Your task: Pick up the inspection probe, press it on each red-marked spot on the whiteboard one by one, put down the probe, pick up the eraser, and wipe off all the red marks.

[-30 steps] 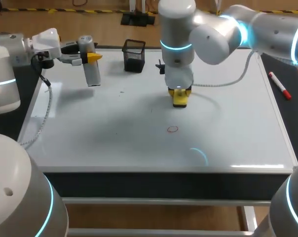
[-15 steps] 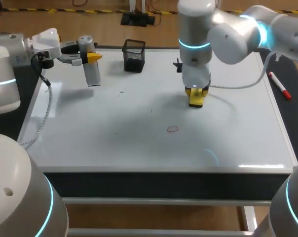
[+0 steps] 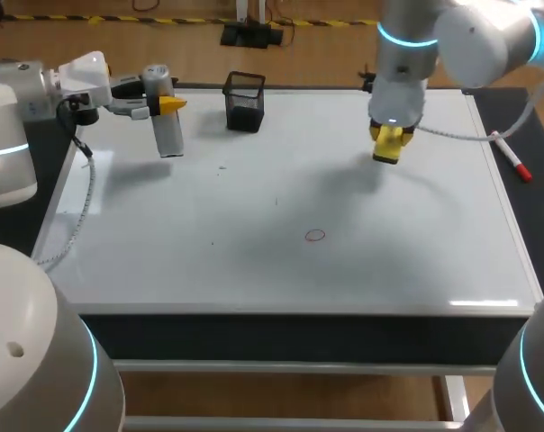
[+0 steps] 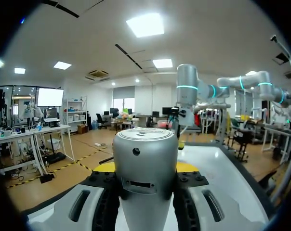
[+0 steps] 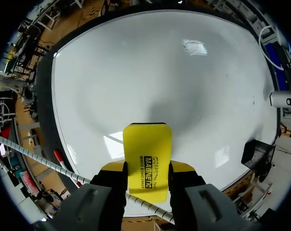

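Though glossy, whiteboard (image 3: 209,261) with red mark (image 3: 316,236).

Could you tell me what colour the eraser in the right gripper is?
The eraser is bright yellow, clearest in the right wrist view.

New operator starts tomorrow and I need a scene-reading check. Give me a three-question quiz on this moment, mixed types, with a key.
1. True or false: the yellow rectangular eraser in the right gripper is touching the small red circle mark.
2. What does the left gripper hold? A. a grey cylindrical probe B. a black mesh cup C. a red marker pen
3. Fill in: the white whiteboard shows ___ red mark(s).
Key: 1 false, the eraser is held well away from the mark. 2 A. 3 one.
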Action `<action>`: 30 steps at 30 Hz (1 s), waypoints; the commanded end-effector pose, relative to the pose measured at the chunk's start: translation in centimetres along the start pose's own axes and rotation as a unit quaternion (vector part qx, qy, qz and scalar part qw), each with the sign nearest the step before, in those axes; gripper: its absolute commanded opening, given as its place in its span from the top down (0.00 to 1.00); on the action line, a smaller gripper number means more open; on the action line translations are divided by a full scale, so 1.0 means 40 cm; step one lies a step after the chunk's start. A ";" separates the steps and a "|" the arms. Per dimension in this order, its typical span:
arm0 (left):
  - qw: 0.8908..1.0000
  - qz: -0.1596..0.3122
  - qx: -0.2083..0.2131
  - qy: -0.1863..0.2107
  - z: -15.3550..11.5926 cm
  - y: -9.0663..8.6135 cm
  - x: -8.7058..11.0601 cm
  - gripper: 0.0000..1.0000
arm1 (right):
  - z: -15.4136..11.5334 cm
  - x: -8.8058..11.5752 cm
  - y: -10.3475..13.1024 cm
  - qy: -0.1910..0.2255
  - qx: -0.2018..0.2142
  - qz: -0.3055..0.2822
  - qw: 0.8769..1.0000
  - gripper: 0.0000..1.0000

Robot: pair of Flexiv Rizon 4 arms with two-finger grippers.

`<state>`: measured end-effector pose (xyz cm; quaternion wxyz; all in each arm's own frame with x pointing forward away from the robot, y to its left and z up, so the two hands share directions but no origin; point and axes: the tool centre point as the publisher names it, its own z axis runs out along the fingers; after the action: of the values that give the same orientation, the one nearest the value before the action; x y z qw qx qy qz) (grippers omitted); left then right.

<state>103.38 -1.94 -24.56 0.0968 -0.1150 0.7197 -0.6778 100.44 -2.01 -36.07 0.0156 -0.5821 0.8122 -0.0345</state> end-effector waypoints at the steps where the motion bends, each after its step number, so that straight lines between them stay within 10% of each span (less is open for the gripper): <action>1: 1.000 0.000 0.000 0.000 -0.002 -0.003 0.001 1.00 | -0.006 0.056 -0.014 -0.007 -0.003 0.011 1.000 1.00; 30: 1.000 0.000 0.000 0.000 -0.002 -0.003 0.001 1.00 | 0.033 0.187 -0.103 0.010 -0.053 0.086 0.995 1.00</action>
<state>103.38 -1.93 -24.57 0.0969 -0.1151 0.7197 -0.6778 101.84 -10.51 -37.20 -0.0159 -0.5092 0.8605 0.0059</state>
